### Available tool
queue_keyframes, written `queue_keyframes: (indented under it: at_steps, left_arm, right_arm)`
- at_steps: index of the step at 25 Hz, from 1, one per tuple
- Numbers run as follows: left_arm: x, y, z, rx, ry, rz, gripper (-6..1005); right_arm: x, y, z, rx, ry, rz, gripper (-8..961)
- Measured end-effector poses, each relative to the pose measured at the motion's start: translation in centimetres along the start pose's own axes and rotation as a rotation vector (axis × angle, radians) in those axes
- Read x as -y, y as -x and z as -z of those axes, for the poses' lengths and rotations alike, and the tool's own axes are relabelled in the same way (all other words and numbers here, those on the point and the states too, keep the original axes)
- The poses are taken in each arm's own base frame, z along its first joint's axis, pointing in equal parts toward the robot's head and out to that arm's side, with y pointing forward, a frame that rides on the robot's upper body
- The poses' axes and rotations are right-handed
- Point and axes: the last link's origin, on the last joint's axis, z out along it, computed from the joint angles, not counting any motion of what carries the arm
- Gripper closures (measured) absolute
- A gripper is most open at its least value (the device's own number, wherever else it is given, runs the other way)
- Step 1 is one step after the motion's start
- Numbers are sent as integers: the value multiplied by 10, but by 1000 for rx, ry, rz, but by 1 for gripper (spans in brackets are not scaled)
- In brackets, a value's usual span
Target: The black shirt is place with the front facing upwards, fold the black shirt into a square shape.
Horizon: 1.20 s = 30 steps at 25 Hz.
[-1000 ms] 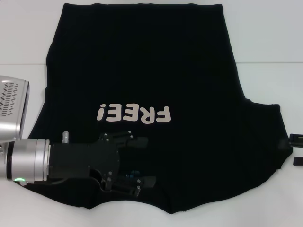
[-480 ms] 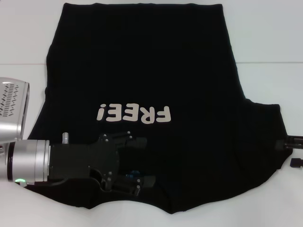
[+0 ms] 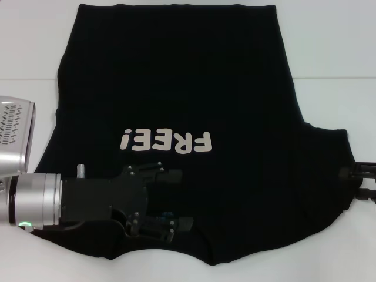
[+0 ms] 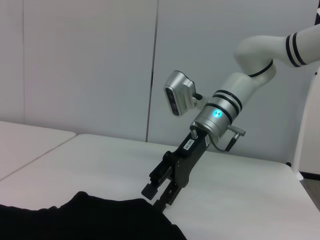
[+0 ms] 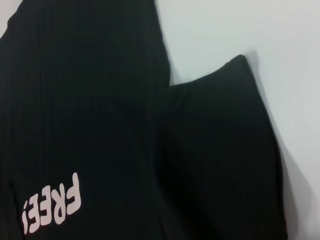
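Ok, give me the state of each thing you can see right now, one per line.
black shirt: spread flat on the table, lettering up, not folded.
left gripper: open, over the shirt's collar end.
right gripper: open, at the sleeve edge.
table: white, shirt lying on it.

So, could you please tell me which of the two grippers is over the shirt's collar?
The left gripper, over the black shirt near its blue neck label; the right gripper sits at the sleeve edge instead.
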Motion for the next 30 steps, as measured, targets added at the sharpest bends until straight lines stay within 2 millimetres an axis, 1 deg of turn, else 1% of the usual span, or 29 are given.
queue_keyframes:
  at_steps: [7,13,18,26,30]
  left_arm:
    - [0,0,0,-1,-2,1,52]
    - [1,0,1,-3,-6,3,51]
    - [0,1,1,-3,-6,4,51]
    - [0,1,2,-3,-7,6,51]
    - [0,1,2,-4,-8,11,52]
  right_arm:
    - [-1,-2,-3,-12,1,-1,215]
    - [0,-5,-5,-26,-2,-9,419]
    - [3,-5,-6,-17,-12,-13,669]
    - [7,-6,-6,-14,-40,-6,901]
    - [12,-7,-2,29,-29,22,927]
